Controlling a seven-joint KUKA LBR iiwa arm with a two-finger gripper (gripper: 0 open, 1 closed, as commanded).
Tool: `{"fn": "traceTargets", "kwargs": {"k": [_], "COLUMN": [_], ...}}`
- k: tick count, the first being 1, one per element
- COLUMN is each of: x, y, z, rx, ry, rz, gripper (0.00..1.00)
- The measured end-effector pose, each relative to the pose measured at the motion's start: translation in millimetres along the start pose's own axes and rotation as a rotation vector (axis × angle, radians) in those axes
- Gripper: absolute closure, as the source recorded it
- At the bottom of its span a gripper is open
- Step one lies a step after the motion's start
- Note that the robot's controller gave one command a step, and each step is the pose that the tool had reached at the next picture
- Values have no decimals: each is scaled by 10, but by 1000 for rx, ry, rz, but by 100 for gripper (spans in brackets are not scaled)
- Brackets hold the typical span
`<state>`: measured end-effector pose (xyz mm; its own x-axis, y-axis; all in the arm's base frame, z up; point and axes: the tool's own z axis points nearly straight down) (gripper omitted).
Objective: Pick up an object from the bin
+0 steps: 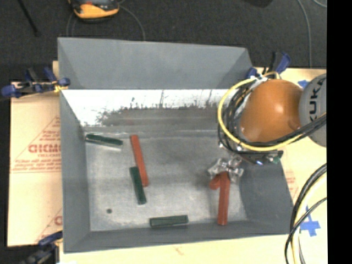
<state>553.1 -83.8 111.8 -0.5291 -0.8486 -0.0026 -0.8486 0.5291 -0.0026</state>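
My gripper (224,170) hangs low at the right side of the bin, under the orange dome. Its metal fingers sit at the upper end of a red-brown stick (222,201) that lies almost upright along the right part of the floor. The stick's top end seems to touch the fingers, but a hold on it is unclear. Another red-brown stick (139,159) lies left of centre, alongside a dark green stick (137,185).
A dark green stick (103,140) lies at the far left near the back wall. Another dark green stick (169,221) lies flat along the front wall. The arm with its yellow and black cables covers the bin's right rear corner.
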Motion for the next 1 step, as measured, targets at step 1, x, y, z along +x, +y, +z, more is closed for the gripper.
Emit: {"fn": "traceTargets", "kwargs": {"k": [1], "x": [-247], "y": [445], "z": [-1927], "rx": [4], "ry": [-2], "rz": [222], "gripper": [100]}}
